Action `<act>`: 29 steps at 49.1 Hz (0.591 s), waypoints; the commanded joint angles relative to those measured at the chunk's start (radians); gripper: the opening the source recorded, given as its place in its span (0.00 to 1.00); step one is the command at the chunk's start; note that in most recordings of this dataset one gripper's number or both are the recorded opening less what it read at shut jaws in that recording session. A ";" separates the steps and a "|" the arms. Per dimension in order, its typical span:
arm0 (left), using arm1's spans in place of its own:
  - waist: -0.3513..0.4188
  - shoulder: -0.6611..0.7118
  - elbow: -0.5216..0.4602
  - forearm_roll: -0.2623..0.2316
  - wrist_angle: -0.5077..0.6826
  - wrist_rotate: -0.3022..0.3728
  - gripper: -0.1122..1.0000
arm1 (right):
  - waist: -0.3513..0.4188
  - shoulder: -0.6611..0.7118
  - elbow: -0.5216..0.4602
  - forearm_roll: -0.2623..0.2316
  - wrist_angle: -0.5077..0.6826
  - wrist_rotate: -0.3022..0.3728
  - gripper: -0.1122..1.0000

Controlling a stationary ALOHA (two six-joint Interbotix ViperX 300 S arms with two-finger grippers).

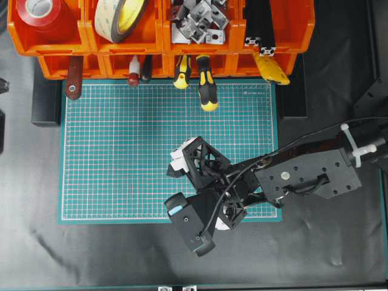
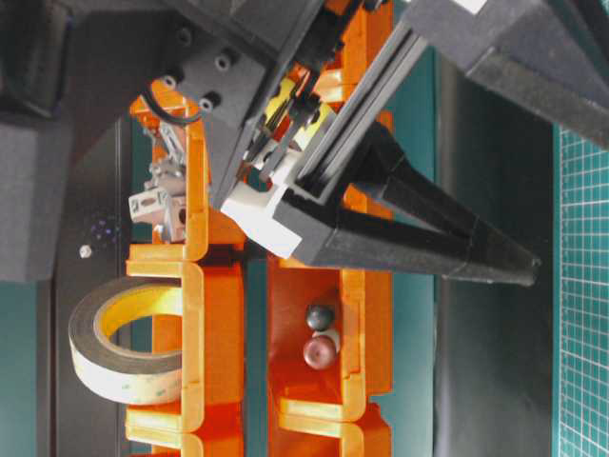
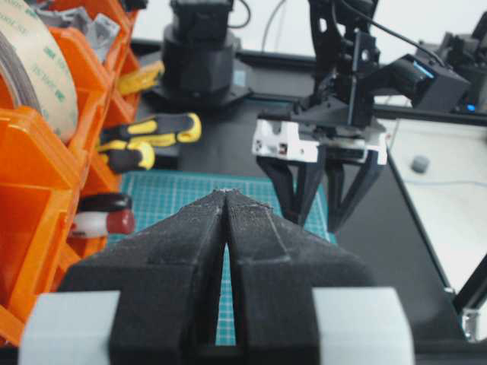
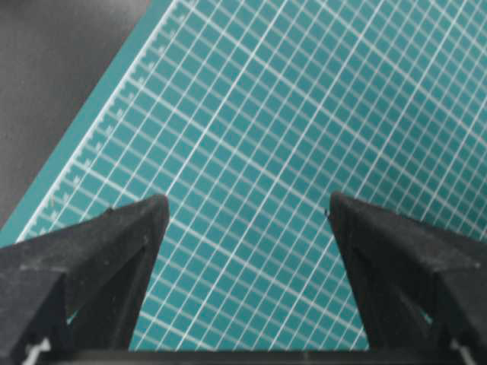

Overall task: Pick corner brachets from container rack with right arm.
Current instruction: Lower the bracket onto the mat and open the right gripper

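The corner brackets (image 1: pixel 197 21) are a heap of silver-grey angle pieces in the third top bin of the orange container rack (image 1: pixel 163 45). They also show in the table-level view (image 2: pixel 157 195) and the left wrist view (image 3: pixel 99 30). My right gripper (image 1: pixel 206 188) hangs over the near right part of the green mat, well short of the rack, open and empty. The right wrist view shows only mat grid between its jaws (image 4: pixel 247 209). It also shows in the left wrist view (image 3: pixel 313 224). My left gripper (image 3: pixel 227 194) is shut and empty, off the mat's left side, and fills the table-level view (image 2: pixel 528 265).
The green cutting mat (image 1: pixel 121 151) lies below the rack. The bins hold a red tape roll (image 1: pixel 39 12), a foam tape roll (image 1: pixel 121 18) and black slotted bars (image 1: pixel 260 24). Yellow-black screwdrivers (image 1: pixel 206 91) and other handles stick out of the lower bins over the mat's far edge.
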 commanded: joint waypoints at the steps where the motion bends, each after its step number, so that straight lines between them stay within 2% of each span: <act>1: 0.000 0.008 -0.032 0.003 -0.002 -0.002 0.10 | 0.000 -0.015 -0.026 -0.003 -0.015 0.005 0.83; 15: -0.002 0.006 -0.032 0.005 0.003 -0.003 0.10 | -0.003 -0.031 -0.025 0.000 0.000 0.025 0.83; 29: -0.011 0.003 -0.037 0.003 0.003 -0.015 0.10 | 0.003 -0.176 0.035 0.002 0.018 0.193 0.83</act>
